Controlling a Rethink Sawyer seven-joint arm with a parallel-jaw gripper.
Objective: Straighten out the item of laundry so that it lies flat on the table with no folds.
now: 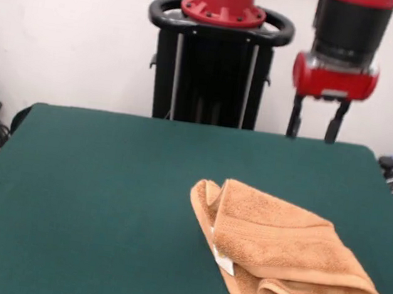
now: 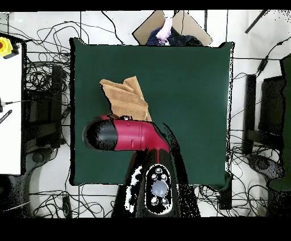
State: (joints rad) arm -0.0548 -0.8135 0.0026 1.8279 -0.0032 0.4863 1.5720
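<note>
- Table (image 1: 90, 198): wide flat top covered in dark green felt-like cloth. It fills most of the front view. Apart from the laundry, no other object rests on it.
- Robot arm (image 2: 128, 135): red and black. In the overhead view it reaches from the pedestal (image 1: 215, 70) out over the table's near edge. In the front view it hangs above the table's far edge, clear of the cloth.
- Towel (image 1: 279, 261): orange-tan terry cloth, lying on the table beside and below the gripper. In the front view it sits toward the front right of the surface. One layer is folded over another, and a rolled lip shows at the front edge. A small white label (image 1: 224, 262) shows at the folded edge.
- Gripper (image 1: 317, 119): two dark fingers (image 1: 295, 117) point down and stand apart, holding nothing. The tips hover above the table and do not touch the towel.
- Task progress: judged as not yet started in effect. The towel remains doubled and creased. Remaining work appears to be: reach the cloth, take the upper layer by an edge, draw it open, then smooth the rolled lip.
- Room: white wall behind the pedestal. Tangled cables (image 2: 42, 85) cover the floor around the table. A box with pink and dark cloth shows at the table's far side in the overhead view.
</note>
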